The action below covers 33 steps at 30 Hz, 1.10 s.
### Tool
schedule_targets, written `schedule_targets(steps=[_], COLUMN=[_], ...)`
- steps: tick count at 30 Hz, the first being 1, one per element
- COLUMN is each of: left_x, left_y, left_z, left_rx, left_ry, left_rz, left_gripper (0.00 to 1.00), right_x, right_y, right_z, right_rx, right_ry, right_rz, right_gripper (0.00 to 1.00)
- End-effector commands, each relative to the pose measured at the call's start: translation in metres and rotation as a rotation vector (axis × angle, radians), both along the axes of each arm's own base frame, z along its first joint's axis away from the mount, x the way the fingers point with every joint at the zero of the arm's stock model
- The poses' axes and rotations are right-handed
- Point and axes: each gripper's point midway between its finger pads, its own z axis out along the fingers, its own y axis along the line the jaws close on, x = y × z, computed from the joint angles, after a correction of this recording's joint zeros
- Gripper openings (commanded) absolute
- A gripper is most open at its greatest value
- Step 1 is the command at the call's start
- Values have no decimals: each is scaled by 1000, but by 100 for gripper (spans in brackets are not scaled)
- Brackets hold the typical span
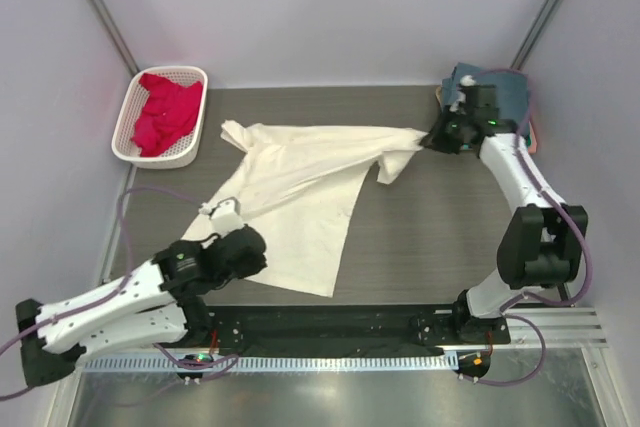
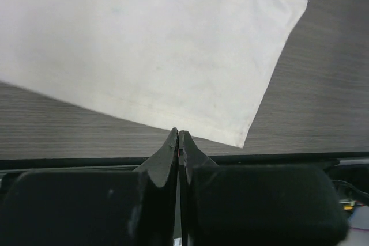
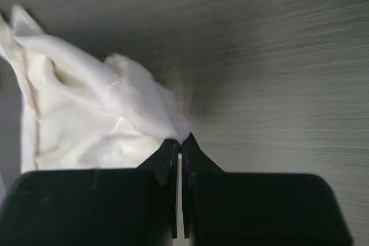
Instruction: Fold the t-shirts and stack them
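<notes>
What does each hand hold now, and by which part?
The right hand pinches the large cream cloth t-shirt at its bunched end. The left hand is shut in the air above the shirt; it holds nothing.

Robotics lab test cell: plain white enclosure walls [image 1: 330,17], metal corner struts [image 1: 98,7], dark wood-grain surface [image 1: 430,237], left arm [image 1: 110,312] and right arm [image 1: 515,172] bolted to a black base rail [image 1: 330,325], loose purple cabling [image 1: 124,217], slotted metal strip [image 1: 330,360] along near edge.

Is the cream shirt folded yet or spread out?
Spread, unfolded: the cream shirt lies open across the table, one end bunched at the right gripper.
</notes>
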Motion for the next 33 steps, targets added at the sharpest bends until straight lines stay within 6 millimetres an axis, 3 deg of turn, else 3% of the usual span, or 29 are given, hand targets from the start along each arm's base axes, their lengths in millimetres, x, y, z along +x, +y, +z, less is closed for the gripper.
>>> schedule_targets(steps=[1,2,3,4,5,6,9,10,11,12,15,16,19,22,25,26,27,31,33], left_x=[-4,-7,-8,-6,-12,-13,-12,-11,-9,-10,-2,1,8,7,11,10,12,13,14], left_y=[54,51,46,33,22,11,-25,-36,-53,-63,-107,-122,-155,-185,-203,-203,-207,-214,-206], left_z=[8,8,6,7,-6,-10,-22,-23,-15,-28,-32,-31,-48,-65,-77,-95,-99,-123,-136], left_rx=[90,62,57,25,53,53,91,100,85,126,110,89,90,74,89,126,132,187,228], left_ry=[-37,-29,-20,-21,42,65,99,95,78,106,99,93,96,132,137,161,161,193,208], left_rz=[79,61,43,17,-44,-72,-144,-160,-189,-211,-271,-284,-322,-383,-419,-431,-439,-472,-468], left_gripper=[0,7,14,23,41,47,56,57,59,59,59,59,66,78,80,80,80,68,39], right_x=[-8,-10,-13,-17,-20,-22,-31,-36,-37,-39,-48,-52,-60,-66,-68,-68,-67,-66,-66], right_y=[-59,-60,-62,-62,-60,-60,-64,-66,-68,-72,-83,-89,-81,-77,-77,-76,-77,-76,-76], right_z=[-2,-12,-22,-36,-48,-54,-60,-63,-52,-50,-43,-48,-54,-62,-63,-63,-63,-60,-60], right_rx=[167,184,185,183,192,188,156,145,131,99,49,21,60,77,74,75,75,80,81], right_ry=[40,60,84,120,155,168,165,168,130,116,74,77,70,85,86,85,85,80,79], right_rz=[-206,-221,-226,-228,-224,-225,-237,-242,-250,-268,-313,-339,-328,-317,-313,-311,-312,-308,-307], right_gripper=[1,3,30,48,65,69,73,74,74,75,76,76,76,75,75,75,75,75,75])
